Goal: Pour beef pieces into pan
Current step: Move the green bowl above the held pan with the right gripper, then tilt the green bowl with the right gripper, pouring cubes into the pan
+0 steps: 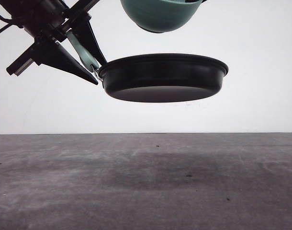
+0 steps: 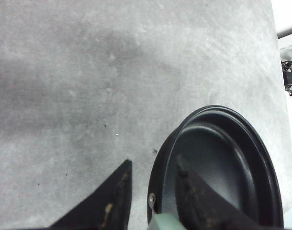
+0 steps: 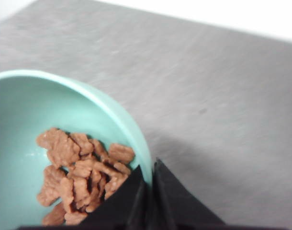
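In the front view, on your left side, the left end effector (image 1: 88,64) comes down from the upper corner and grasps the pale mint-green handle (image 1: 84,51) of the pan (image 1: 162,76), so the pan hangs in the air, well above the grey tabletop (image 1: 146,182). The pan is close to level and you see its black wall and its underside from below. A soft dark shadow lies on the tabletop under it. In the left wrist view the two black fingers (image 2: 112,201) stand on both sides of the handle (image 2: 167,223), one finger outside the rim and one reaching over the pan (image 2: 218,177), and the inside of the pan looks bare black. Moving to the right, the teal bowl (image 1: 158,14) is held higher than the pan, above its middle, and it does not touch the pan. In the right wrist view the right end effector (image 3: 148,196) is clenched on the rim of the bowl (image 3: 21,120), one finger inside and one outside. The beef pieces (image 3: 81,175) lie as a loose reddish-brown pile inside the bowl, near this finger.
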Controlling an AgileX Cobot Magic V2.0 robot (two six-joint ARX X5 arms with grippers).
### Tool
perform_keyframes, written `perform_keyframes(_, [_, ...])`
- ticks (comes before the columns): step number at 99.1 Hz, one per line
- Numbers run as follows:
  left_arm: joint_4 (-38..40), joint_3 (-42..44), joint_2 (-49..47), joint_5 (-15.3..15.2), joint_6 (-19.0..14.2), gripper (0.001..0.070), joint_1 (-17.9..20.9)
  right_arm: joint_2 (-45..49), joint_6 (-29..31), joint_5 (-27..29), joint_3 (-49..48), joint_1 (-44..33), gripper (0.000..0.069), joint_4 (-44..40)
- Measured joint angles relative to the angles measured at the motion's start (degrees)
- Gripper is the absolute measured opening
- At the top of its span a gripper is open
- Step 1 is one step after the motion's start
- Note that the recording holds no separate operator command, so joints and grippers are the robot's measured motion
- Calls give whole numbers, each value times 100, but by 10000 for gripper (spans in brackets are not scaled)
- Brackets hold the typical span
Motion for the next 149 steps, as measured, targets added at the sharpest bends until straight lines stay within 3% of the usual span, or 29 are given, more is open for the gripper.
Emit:
perform_keyframes(19, [15, 0, 0, 0, -2, 131, 0, 0, -415, 789, 0, 289, 12, 146])
perform_keyframes(56, [282, 0, 0, 133, -107, 131, 7, 28, -1259, 1716, -4, 704, 12, 848])
perform_keyframes(114, [256, 0, 0, 369, -136, 131, 317, 61, -2457, 2559, -1161, 1147, 12, 2422])
perform_keyframes(149, [256, 0, 0, 446, -138, 131, 391, 59, -4111, 2588, -1161, 1147, 11, 3309])
